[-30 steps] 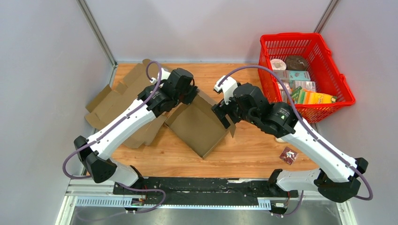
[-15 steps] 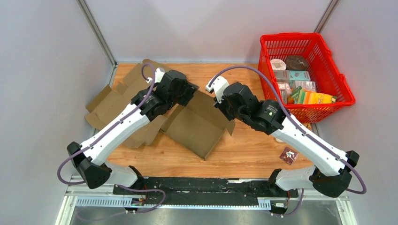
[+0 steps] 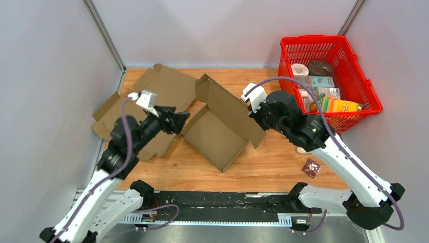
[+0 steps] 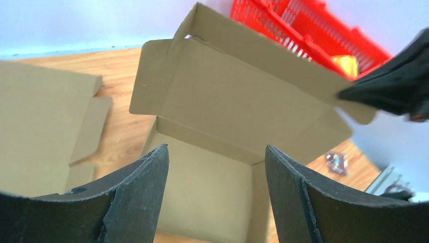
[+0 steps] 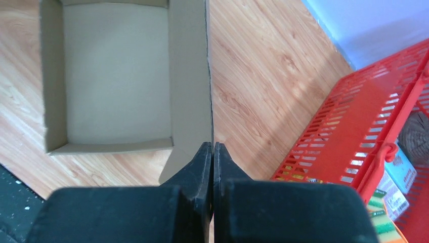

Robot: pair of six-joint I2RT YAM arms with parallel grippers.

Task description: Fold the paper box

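Red basket (image 3: 360, 76) of packets sits near a small wrapper (image 3: 310, 167).

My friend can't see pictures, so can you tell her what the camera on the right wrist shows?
The right hand is shut on the thin edge of the flap of the paper box. The box's open tray lies to the left on the wooden table, and a red basket sits at the right.

Small wrapped item (image 3: 310, 167) near the table's (image 3: 273, 162) right edge, too small to identify; flat cardboard (image 3: 169, 88) at the left edge, partly under the left arm (image 3: 126, 136); right gripper (image 4: 356, 92) a dark blur, cut off at the left wrist view's edge; paper box (image 4: 212, 197) floor cut off below
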